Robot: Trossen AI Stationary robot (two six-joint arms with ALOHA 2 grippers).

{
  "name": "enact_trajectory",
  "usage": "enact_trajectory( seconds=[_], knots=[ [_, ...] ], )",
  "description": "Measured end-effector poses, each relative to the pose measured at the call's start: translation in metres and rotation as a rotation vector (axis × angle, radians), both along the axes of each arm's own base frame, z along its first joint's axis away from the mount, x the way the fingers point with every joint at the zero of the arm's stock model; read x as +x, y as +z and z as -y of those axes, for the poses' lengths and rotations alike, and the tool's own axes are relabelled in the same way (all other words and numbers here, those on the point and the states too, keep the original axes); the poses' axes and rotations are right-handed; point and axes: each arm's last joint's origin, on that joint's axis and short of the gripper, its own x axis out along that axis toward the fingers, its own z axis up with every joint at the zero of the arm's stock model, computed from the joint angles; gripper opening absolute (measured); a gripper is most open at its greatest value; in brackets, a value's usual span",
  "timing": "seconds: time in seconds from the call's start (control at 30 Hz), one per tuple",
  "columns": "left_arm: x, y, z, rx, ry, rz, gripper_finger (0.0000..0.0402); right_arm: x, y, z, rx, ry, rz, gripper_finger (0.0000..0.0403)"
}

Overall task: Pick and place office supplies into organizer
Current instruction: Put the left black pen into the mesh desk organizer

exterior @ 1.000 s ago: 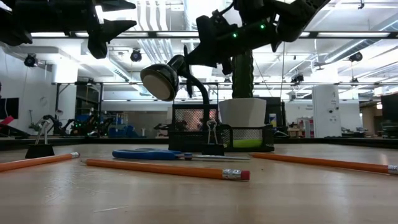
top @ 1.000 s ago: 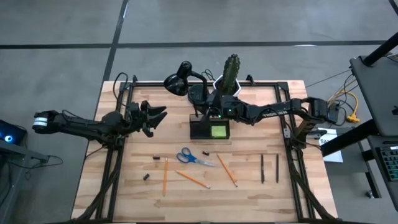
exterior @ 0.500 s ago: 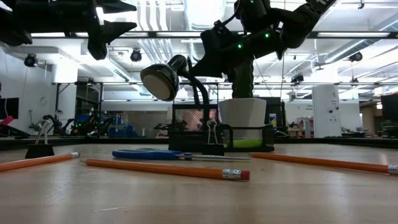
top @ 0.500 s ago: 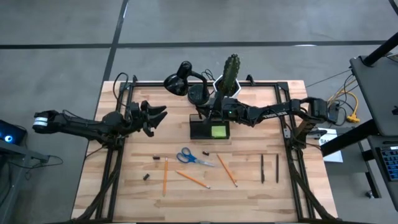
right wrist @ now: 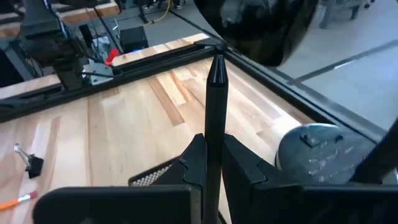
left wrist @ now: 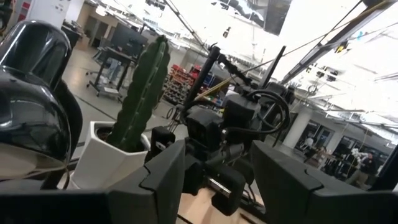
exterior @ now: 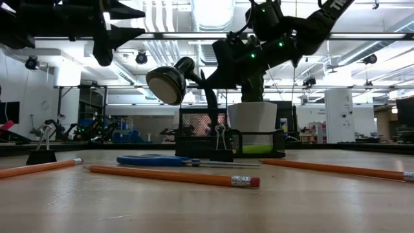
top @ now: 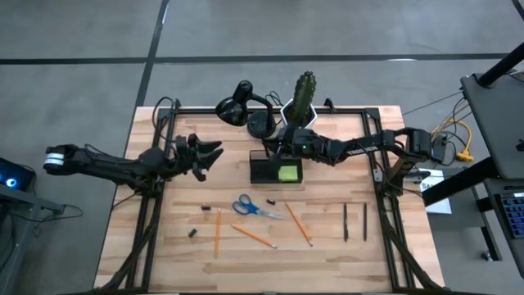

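Pale wooden desk (top: 327,254) fills my high view, with the small black mesh organizer (top: 266,170) near its back edge, a lime-green sticky-note pad (top: 288,173) in its right compartment. My right hand (top: 274,150) hangs just above the organizer's back left corner, in front of the black desk lamp (top: 237,106) and the green cactus in its white pot (top: 303,94). My left hand (top: 211,152) hovers well apart at the left, fingers spread and grasping nothing. Loose in front lie the blue-handled scissors (top: 250,207), three orange pencils (top: 218,232) and two thin dark pens (top: 345,222) to the right, plus small dark clips (top: 205,209).

From the low view, a pencil (exterior: 174,175) lies nearest, the scissors (exterior: 155,160) behind it, and a binder clip (exterior: 220,147) stands in front of the organizer (exterior: 259,144). The right hand (exterior: 223,65) sits above the organizer; the left hand (exterior: 126,22) is high at the left.

My left wrist view shows its fingers (left wrist: 165,180) apart, the cactus (left wrist: 143,93) and the other arm beyond.

My right wrist view shows the fingers (right wrist: 193,165) clenched on a thin dark pen (right wrist: 216,112) standing upright between them, the organizer's mesh (right wrist: 155,177) just below
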Motion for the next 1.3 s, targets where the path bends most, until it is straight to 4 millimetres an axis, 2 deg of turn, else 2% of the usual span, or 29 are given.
enact_trajectory(
  seconds=[0.27,1.3],
  knots=[
    [0.003,-0.003,0.000,-0.001,0.001,-0.018,0.0168,-0.008,-0.012,-0.002,0.018,-0.006,-0.007,0.0020],
    [0.002,-0.002,-0.001,-0.008,0.030,-0.014,0.0168,-0.014,-0.028,-0.003,0.142,-0.043,-0.015,0.0020]
  ],
)
